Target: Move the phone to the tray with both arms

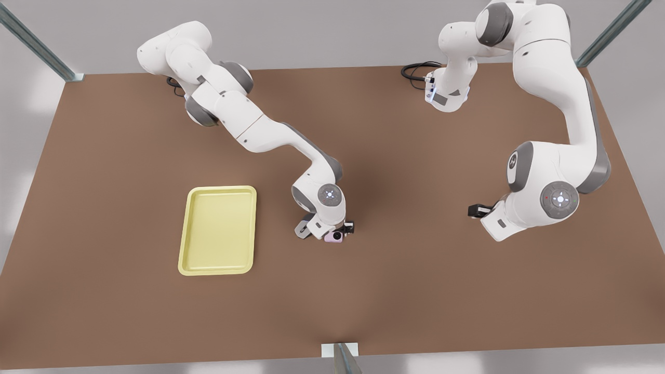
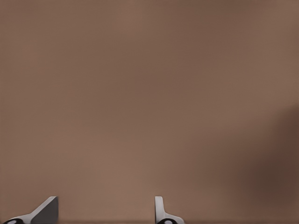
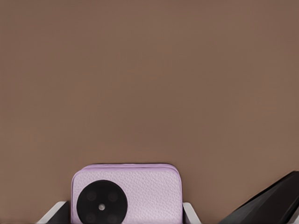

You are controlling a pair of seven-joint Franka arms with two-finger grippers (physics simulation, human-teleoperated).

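The pale pink phone [image 1: 334, 237] [image 3: 140, 191] sits low over the brown table near its middle, one black camera circle showing. My right gripper [image 1: 337, 232] [image 3: 122, 211], on the arm at the front view's left, is shut on the phone, with a fingertip [image 3: 57, 211] pressed to each side. The pale yellow tray [image 1: 218, 228] lies flat to the front view's left of that gripper, a short gap away. My left gripper [image 1: 480, 210] [image 2: 105, 212], on the arm at the front view's right, waits open over bare table with nothing between its fingers [image 2: 46, 210].
A black cable [image 1: 415, 70] loops at the table's far edge by the base of the arm at the front view's right. Metal frame posts [image 1: 340, 358] stand at the table's near edge and far corners. Bare brown table [image 1: 415, 270] lies between the two arms.
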